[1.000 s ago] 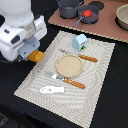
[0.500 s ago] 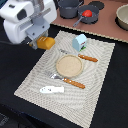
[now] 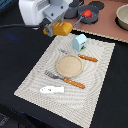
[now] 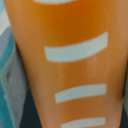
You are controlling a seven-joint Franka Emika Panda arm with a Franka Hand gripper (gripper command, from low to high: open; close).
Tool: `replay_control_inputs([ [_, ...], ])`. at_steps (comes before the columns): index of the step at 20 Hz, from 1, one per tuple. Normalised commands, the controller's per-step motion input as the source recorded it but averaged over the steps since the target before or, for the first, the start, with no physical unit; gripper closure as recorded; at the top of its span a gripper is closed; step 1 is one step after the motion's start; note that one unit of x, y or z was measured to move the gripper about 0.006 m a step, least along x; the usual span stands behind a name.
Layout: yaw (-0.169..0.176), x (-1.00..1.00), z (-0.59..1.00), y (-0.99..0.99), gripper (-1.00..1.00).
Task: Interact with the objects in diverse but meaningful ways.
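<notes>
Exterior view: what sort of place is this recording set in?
Probably a lab tabletop staged as a toy dining setup: a striped placemat on a black surface, a round tan plate flanked by an orange-handled fork and knife, and a toy bread loaf held up by the robot arm.

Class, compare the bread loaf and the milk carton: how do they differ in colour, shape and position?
The bread loaf is golden orange; the milk carton is white and blue. The loaf is rounded, the carton boxy. The loaf is held up in the gripper; the carton sits on the placemat. Both are small toys.
</notes>
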Motion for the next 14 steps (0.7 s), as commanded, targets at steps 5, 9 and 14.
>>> replay_control_inputs([
  [5,0.000,0.93,-0.13,-0.09,1.00],
  [9,0.007,0.56,-0.41,-0.18,1.00],
  [14,0.025,0.21,-0.42,-0.22,1.00],
])
